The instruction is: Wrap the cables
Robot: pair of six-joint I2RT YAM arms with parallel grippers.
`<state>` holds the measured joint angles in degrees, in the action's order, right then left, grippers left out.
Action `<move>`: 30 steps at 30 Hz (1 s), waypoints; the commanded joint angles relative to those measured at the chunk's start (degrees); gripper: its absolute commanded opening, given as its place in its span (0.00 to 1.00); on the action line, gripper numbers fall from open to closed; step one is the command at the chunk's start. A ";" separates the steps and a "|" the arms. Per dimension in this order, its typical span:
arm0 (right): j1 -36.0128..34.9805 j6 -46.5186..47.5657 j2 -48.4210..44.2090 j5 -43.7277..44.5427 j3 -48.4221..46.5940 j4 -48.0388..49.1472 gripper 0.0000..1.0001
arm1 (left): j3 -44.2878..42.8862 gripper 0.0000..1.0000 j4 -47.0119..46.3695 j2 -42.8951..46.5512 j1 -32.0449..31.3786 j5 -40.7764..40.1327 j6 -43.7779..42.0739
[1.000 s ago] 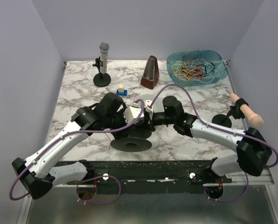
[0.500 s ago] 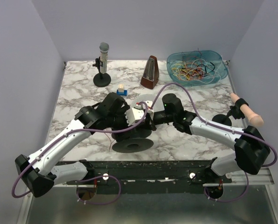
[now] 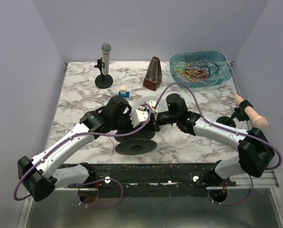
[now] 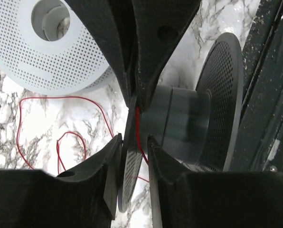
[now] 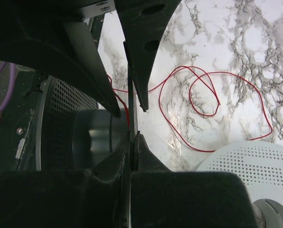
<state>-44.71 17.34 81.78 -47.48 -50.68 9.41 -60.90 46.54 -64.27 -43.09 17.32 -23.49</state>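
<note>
Over the last second both arms have reached a little further from their bases, the left one most; their 2 wrists now crowd closer to the white perforated disc [image 4: 23, 52]. The black spool [image 3: 134, 146] has stayed put on the marble table [image 3: 84, 90]. This looks like a re-grip between turns, not fresh winding.

The right gripper [image 5: 132, 137] is clamped on the spool's thin flange. The left gripper [image 4: 135, 140] straddles that same flange, jaws apart, pinching nothing.

The red cable [image 4: 61, 97] mostly lies in loose loops on the marble beside the spool, with 1 run climbing to the hub; so little seems wrapped. The remaining cables [image 3: 194, 72] sit tangled in the blue bin [image 3: 222, 78].

From above, the wrists hide the hub and both grippers; whether the cable is anchored, and how many turns exist, I cannot tell.
</note>
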 commanded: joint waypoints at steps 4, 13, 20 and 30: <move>-0.73 2.08 1.10 -2.87 -1.97 1.92 0.01 | 4.57 0.16 -4.36 -1.74 1.69 4.81 3.71; 0.23 1.02 0.84 -3.49 -1.09 4.56 0.01 | 11.33 0.18 -6.46 -0.86 2.22 11.77 1.34; 0.24 0.77 1.10 -3.49 -1.88 4.74 0.01 | 11.25 0.00 -7.69 -1.56 2.40 8.53 1.42; 1.11 -3.71 -1.97 5.98 -2.58 4.48 0.60 | 3.62 0.00 -3.31 0.72 4.42 2.56 7.48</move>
<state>-44.27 17.10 82.35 -48.84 -50.96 10.37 -53.23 37.10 -63.81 -39.48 26.11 -20.62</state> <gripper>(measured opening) 0.430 0.034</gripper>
